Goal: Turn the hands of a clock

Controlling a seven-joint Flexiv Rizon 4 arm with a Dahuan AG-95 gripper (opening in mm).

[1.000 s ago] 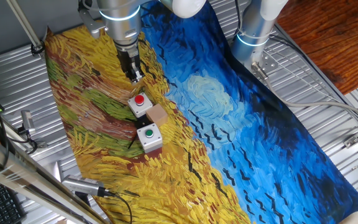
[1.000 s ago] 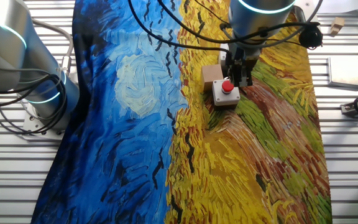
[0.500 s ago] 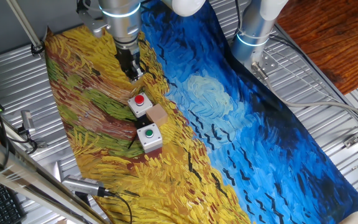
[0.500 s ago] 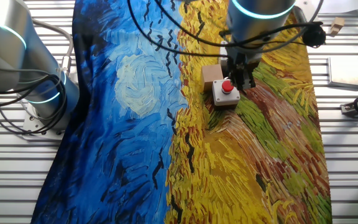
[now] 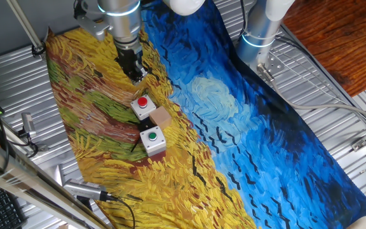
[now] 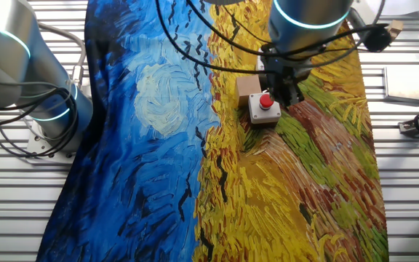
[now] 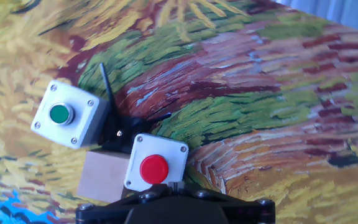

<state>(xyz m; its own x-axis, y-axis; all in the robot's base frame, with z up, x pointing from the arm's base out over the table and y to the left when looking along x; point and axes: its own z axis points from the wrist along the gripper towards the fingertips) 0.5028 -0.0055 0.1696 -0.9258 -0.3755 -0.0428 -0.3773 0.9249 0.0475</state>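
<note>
A painted cloth (image 5: 246, 127) in blue and yellow swirls covers the slatted metal table (image 5: 335, 102). A second grey arm base (image 5: 259, 32) stands at the table's edge beside the blue part of the cloth. The working arm (image 5: 121, 19) hangs over the yellow part, with its gripper (image 5: 136, 75) pointing down well above the cloth, near the red button box (image 5: 143, 105) but not touching it. From the fixed views the fingers look close together with nothing between them, yet the tips are small and dark, so I cannot tell whether the jaws are closed or parted.

Three small things sit in a tight cluster: the white red button box, a white green button box (image 5: 152, 140) and a plain brown block (image 5: 161, 116) between them, touching both. In the hand view two thin black clock hands stick out by the brown block (image 7: 103, 175), between the green button box (image 7: 65, 113) and the red one (image 7: 156, 163).
</note>
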